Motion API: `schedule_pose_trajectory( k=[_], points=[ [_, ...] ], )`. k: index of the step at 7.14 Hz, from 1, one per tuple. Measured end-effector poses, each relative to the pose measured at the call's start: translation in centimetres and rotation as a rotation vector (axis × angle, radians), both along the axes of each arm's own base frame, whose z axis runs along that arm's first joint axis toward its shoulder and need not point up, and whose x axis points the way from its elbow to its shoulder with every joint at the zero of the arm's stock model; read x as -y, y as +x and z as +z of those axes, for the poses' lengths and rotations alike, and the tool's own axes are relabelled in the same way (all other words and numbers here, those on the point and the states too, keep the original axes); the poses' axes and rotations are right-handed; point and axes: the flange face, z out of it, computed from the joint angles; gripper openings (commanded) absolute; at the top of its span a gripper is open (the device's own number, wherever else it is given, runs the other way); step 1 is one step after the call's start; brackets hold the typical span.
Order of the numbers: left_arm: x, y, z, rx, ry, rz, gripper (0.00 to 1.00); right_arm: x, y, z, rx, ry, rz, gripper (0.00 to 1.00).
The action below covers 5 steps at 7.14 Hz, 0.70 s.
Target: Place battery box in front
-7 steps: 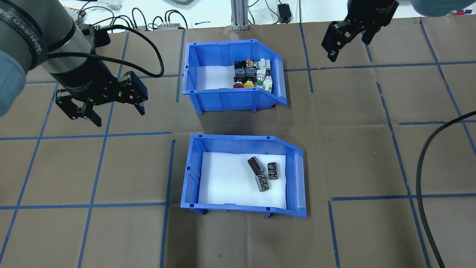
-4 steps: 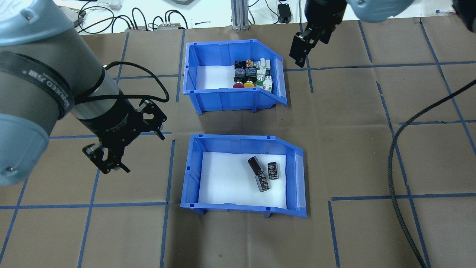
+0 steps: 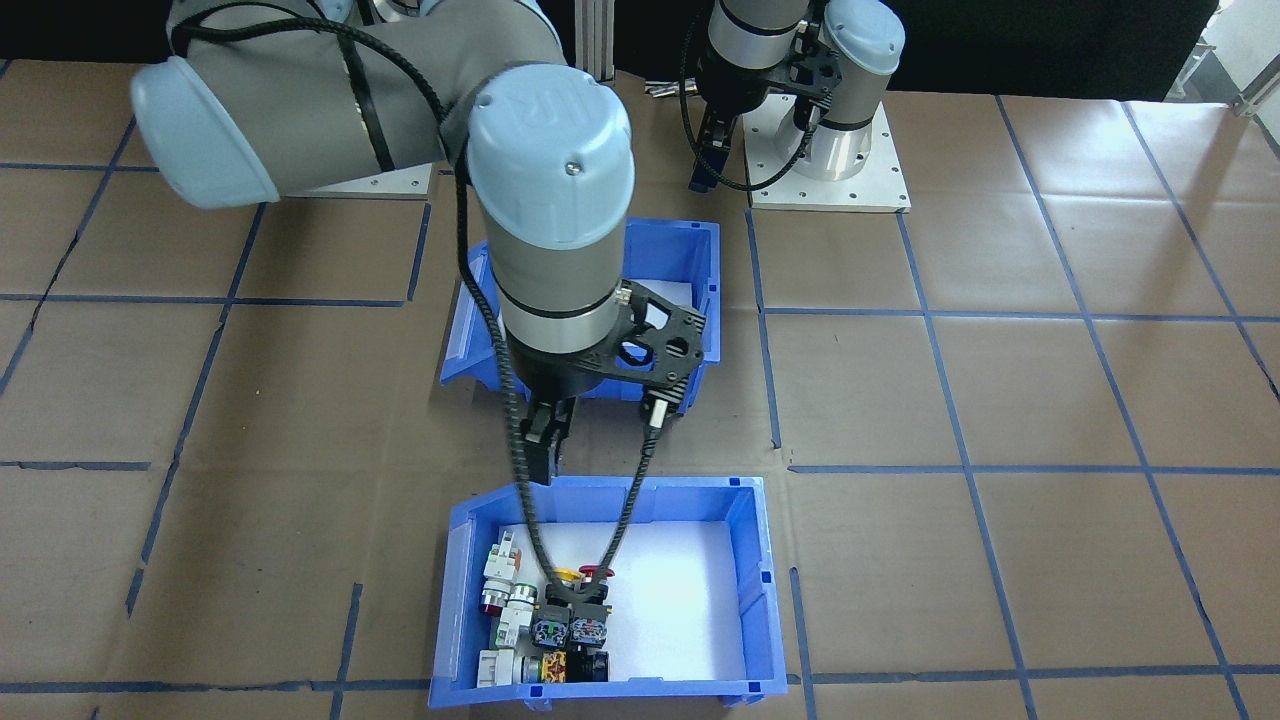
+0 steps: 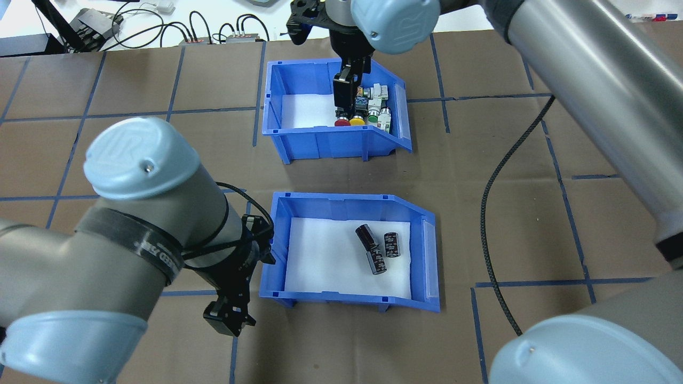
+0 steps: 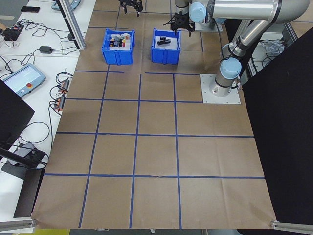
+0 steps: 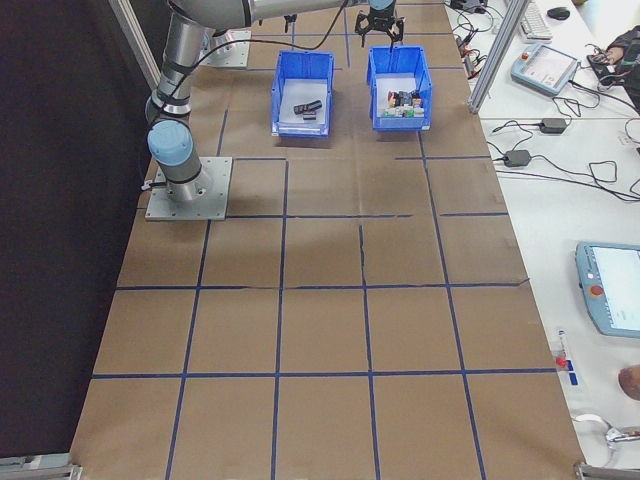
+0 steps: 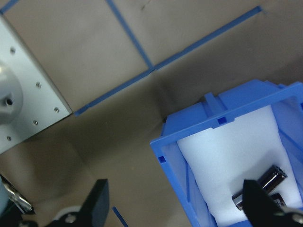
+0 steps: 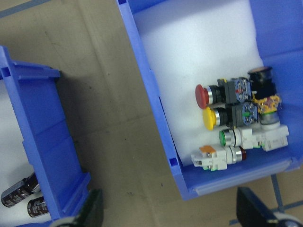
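The battery box is a blue bin with a white liner and three dark cells, standing nearer the robot of the two bins. My left gripper is open high by the box's left wall. In the left wrist view the box's corner lies between the spread fingers. My right gripper hangs open over the other blue bin, the one holding push-buttons. In the right wrist view that bin's wall runs between its open jaws, with the battery box at the left.
The right arm's black cable loops over the table to the right of the battery box. The left arm's base plate sits behind the bins. Wires and devices lie along the far table edge.
The left arm has swung down and in, bringing its gripper to the battery box's left wall. The right arm has swept left, from beside the button bin to over it.
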Motion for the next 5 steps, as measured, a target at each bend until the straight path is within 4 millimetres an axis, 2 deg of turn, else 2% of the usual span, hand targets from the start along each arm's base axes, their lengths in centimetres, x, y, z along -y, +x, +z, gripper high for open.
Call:
schedule_pose_trajectory(
  k=[1,3,5],
  points=[
    [-1.0,-1.1,-1.9,0.006,-0.014,0.042,1.0,-0.2,2.1,-1.6,0.0,0.01,0.083,1.0],
    [-2.1,-2.3,-5.7,-0.012,-0.08,0.094,0.99,-0.3,5.9,-6.7,-0.005,0.025,0.21,1.0],
    [-1.9,-2.9,-7.7,-0.038,-0.139,0.098,0.96,-0.5,6.6,-11.2,-0.016,0.036,0.253,1.0]
  ],
)
